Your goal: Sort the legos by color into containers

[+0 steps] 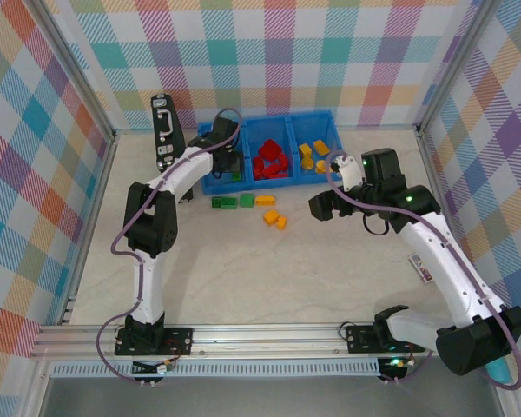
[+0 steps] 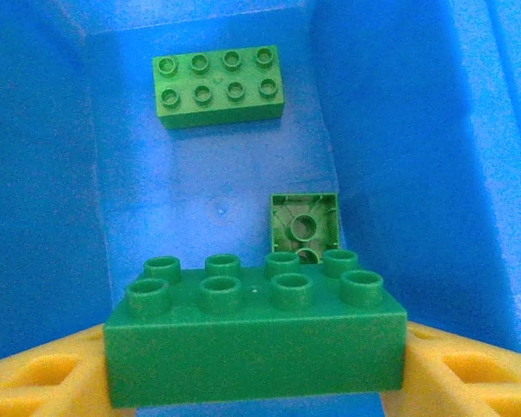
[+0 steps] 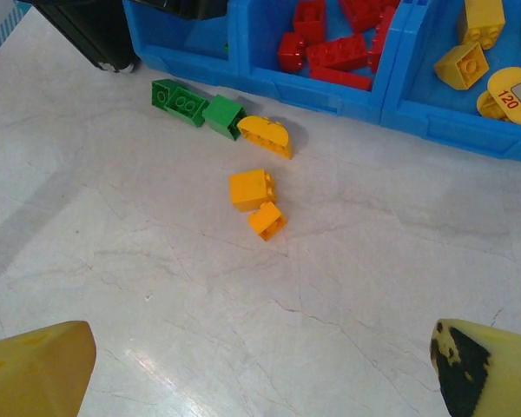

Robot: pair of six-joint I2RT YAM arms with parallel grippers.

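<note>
My left gripper [image 2: 253, 375] hangs over the left compartment [image 2: 182, 191] of the blue tray [image 1: 291, 118], its yellow fingers [image 2: 35, 378] shut on a green eight-stud lego [image 2: 253, 339]. Below it lie a long green lego [image 2: 219, 85] and a small overturned one [image 2: 304, 226]. Red legos [image 1: 270, 162] fill the middle compartment and yellow ones [image 1: 313, 152] the right. On the table in front lie two green legos [image 3: 178, 100] [image 3: 223, 113] and three yellow-orange ones [image 3: 266, 135] [image 3: 251, 188] [image 3: 267, 220]. My right gripper [image 3: 265, 373] hovers open above bare table, near the loose pieces.
A black case [image 1: 165, 130] stands at the tray's left end, close to my left arm. A small white tag [image 1: 419, 267] lies on the table at the right. Checked walls enclose the table on three sides.
</note>
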